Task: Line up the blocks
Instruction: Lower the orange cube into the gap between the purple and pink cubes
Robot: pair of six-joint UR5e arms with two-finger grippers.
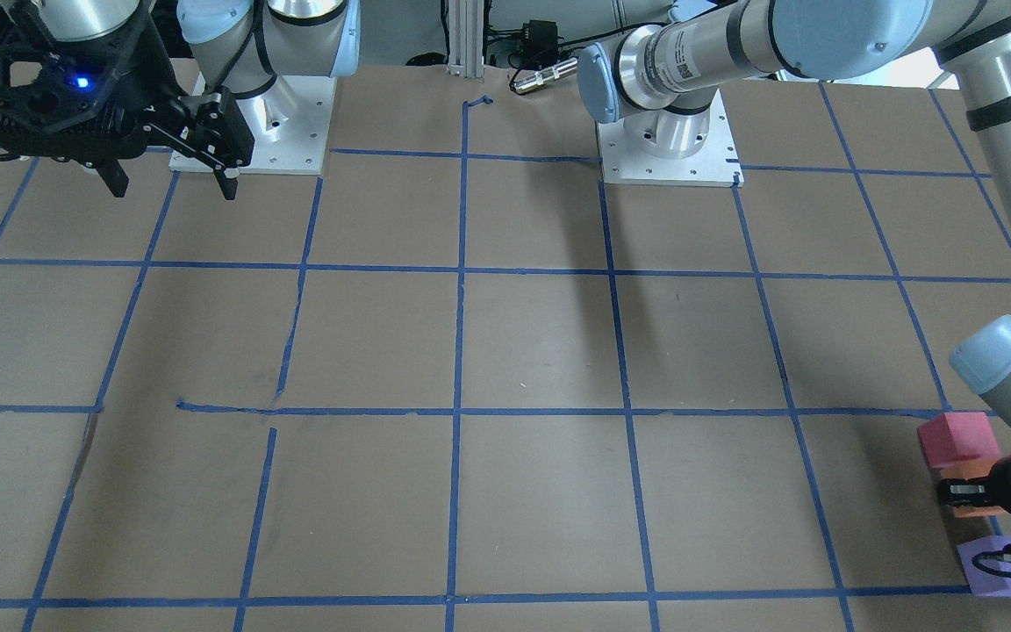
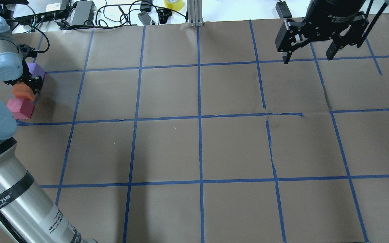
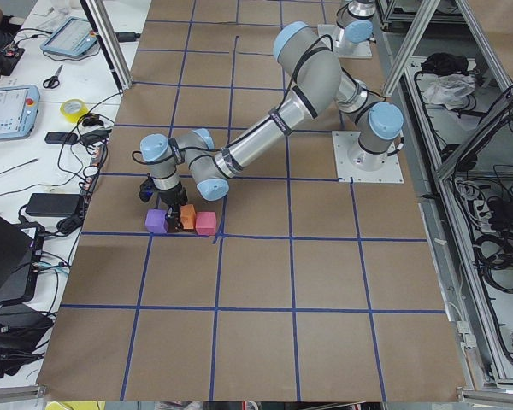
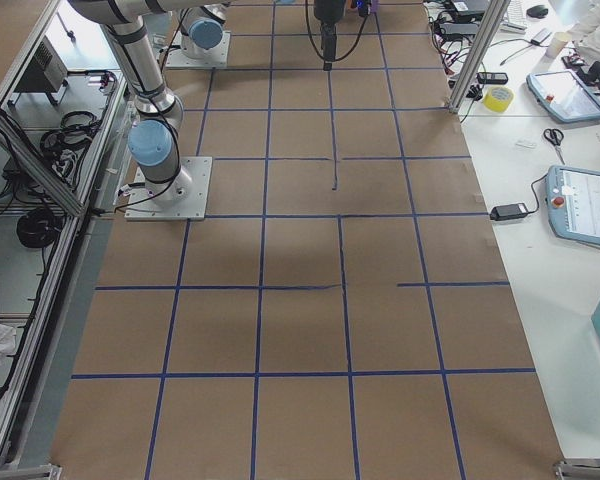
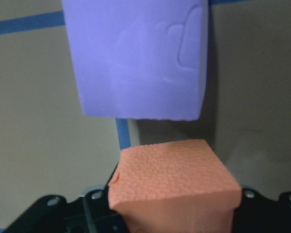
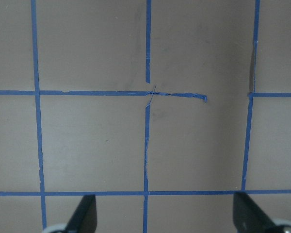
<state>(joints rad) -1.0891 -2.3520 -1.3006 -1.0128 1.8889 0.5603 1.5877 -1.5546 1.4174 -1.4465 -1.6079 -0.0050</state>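
Orange block (image 5: 172,174) in left hand (image 2: 29,86), between purple block (image 2: 36,70) and pinkish-red block (image 2: 20,108)

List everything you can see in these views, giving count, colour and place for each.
orange block: one, orange, middle of the row at the table's left edge
pinkish-red block: one, pinkish-red, row end nearer the robot
purple block: one, purple, farther row end
table: one, brown, blue tape grid
tape roll: one, yellow, beyond the table's far edge
tablets: two, grey-blue, white side bench
left gripper: one, black, at the orange block; grip unclear
right gripper: one, black, open, raised over the far right
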